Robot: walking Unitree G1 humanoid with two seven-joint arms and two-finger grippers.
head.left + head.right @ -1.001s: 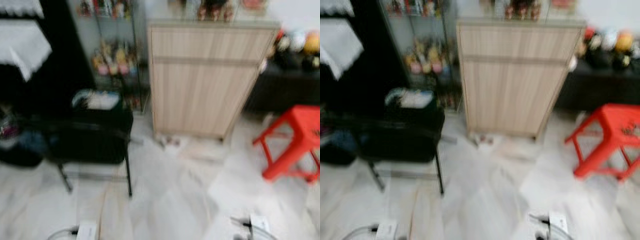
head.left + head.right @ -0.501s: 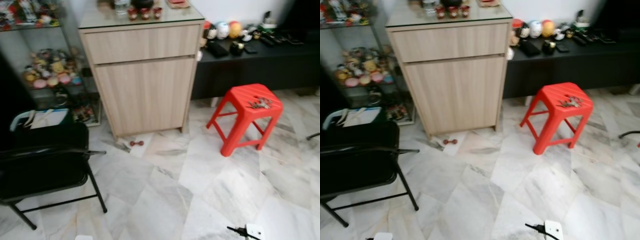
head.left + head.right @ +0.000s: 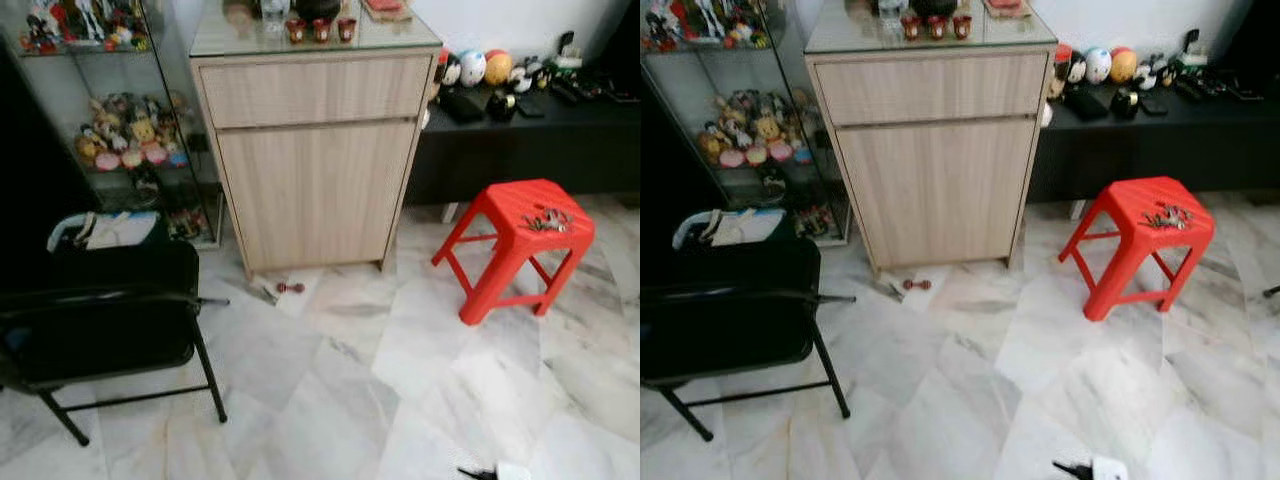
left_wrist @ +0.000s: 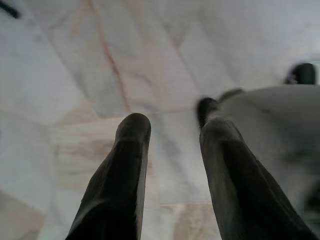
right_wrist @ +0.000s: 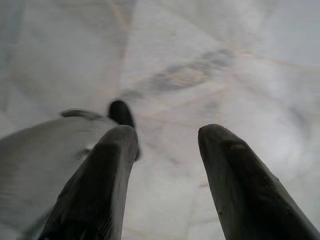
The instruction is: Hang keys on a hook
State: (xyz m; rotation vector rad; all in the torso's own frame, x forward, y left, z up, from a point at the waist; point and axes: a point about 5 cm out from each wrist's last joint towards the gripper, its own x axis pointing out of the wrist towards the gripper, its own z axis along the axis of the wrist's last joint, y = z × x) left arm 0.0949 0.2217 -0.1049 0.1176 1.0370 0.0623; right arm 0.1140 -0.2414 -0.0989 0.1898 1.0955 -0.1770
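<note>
– Keys (image 3: 548, 221) location?
– On the red stool (image 3: 515, 245), 2 o'clock, well ahead. Right gripper (image 5: 165, 150) nearer; left gripper (image 4: 172, 145) too hangs open, empty, over the floor (image 3: 330, 400).

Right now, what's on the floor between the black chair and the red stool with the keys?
Mostly bare marble floor between the black chair and red stool holding the keys, seen in both eye views. A small red object lies by the wooden cabinet.

My head cameras look forward and down from standing height, sharing the wooden cabinet (image 3: 315, 160) and red stool (image 3: 1138, 240). Both wrist cameras face the marble floor (image 4: 75, 65) closely.
</note>
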